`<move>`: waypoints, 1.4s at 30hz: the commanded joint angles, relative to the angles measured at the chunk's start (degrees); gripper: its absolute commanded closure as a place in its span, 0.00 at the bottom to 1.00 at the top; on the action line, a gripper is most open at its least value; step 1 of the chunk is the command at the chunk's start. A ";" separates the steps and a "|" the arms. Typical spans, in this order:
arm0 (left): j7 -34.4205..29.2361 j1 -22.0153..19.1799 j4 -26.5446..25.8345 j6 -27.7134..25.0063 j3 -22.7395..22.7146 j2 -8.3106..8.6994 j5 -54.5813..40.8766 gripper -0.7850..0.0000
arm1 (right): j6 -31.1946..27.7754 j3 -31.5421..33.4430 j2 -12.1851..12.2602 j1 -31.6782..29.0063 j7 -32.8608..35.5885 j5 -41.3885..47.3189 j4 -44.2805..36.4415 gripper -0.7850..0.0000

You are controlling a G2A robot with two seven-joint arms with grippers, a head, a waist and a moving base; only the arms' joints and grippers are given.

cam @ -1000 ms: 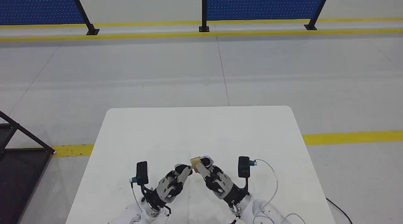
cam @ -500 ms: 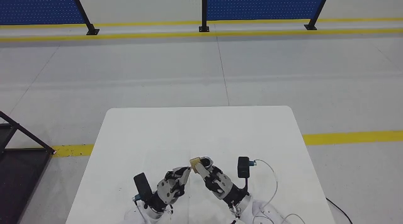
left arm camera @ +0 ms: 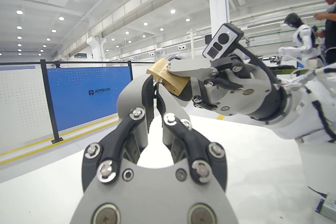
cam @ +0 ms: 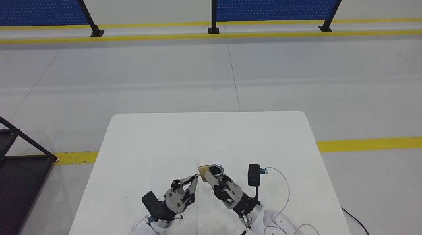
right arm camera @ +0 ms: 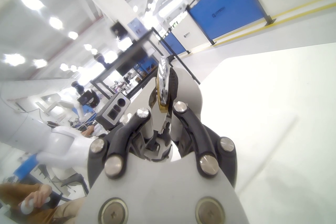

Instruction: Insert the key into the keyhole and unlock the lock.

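Observation:
A brass padlock with a chrome shackle is held above the near part of the white table. My right gripper is shut on its body, one finger on each flat face. My left gripper sits just left of it, fingers pressed together on a thin silver key whose tip meets the lock's lower end. In the top view the left gripper almost touches the lock. The keyhole itself is hidden.
Both arms sit close to the table's near edge, with bare table beyond them. A thin cable loops by the right arm, and a small box lies on the table. A black frame stands off the left side.
My left wrist has rolled about its own length while its fingertips stayed at the lock. The right gripper and padlock have held still.

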 commanded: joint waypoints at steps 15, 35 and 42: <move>-2.07 1.93 -1.47 -12.09 -0.50 0.11 -5.91 0.00 | 0.64 0.55 0.09 0.08 -1.35 0.35 0.07 1.00; -23.53 23.12 -13.43 -49.31 -32.00 8.34 -34.08 0.00 | 22.12 -10.72 -2.69 12.99 26.30 -5.09 10.01 1.00; -23.38 23.35 -13.40 -49.15 -32.42 8.32 -34.03 0.00 | 26.73 -16.36 -5.38 18.38 29.14 -4.16 15.55 1.00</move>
